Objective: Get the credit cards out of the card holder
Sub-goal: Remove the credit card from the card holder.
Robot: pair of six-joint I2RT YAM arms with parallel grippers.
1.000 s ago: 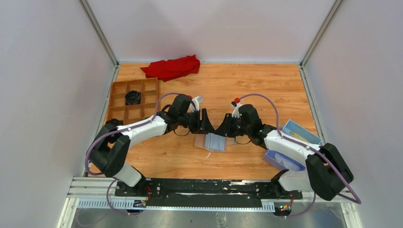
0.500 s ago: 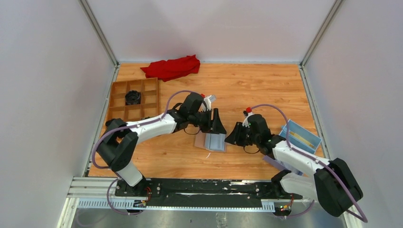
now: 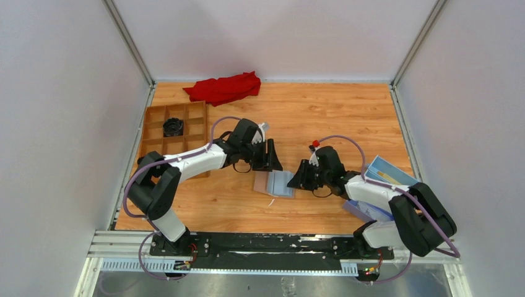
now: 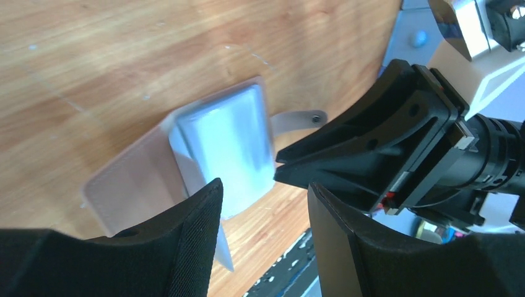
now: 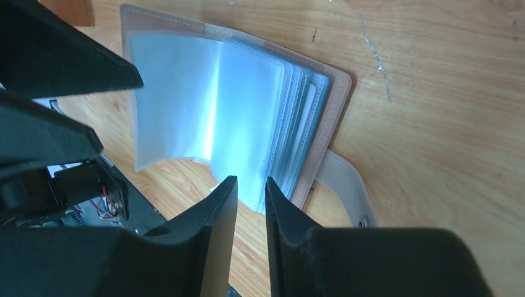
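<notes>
The card holder (image 3: 274,184) lies open on the table between both arms, tan-pink cover down, with a fan of clear pale blue sleeves (image 5: 247,124) and a snap strap (image 5: 347,185). No credit card shows apart from the sleeves, and no black card is in view. My left gripper (image 3: 272,162) hovers at the holder's far edge, about half open with nothing between its fingers (image 4: 186,247). My right gripper (image 5: 251,182) sits at the holder's right edge with only a narrow gap between its jaws. That gap lies over the lower sleeve edges, and nothing is visibly clamped.
A brown compartment tray (image 3: 174,137) holding a black object (image 3: 173,127) stands at the left. A red cloth (image 3: 224,88) lies at the back. An open blue box (image 3: 390,174) sits at the right edge, beside my right arm.
The grippers were nose to nose above the holder. The right one dropped back to the right, then edged in again. The left one swung right, then back left.
</notes>
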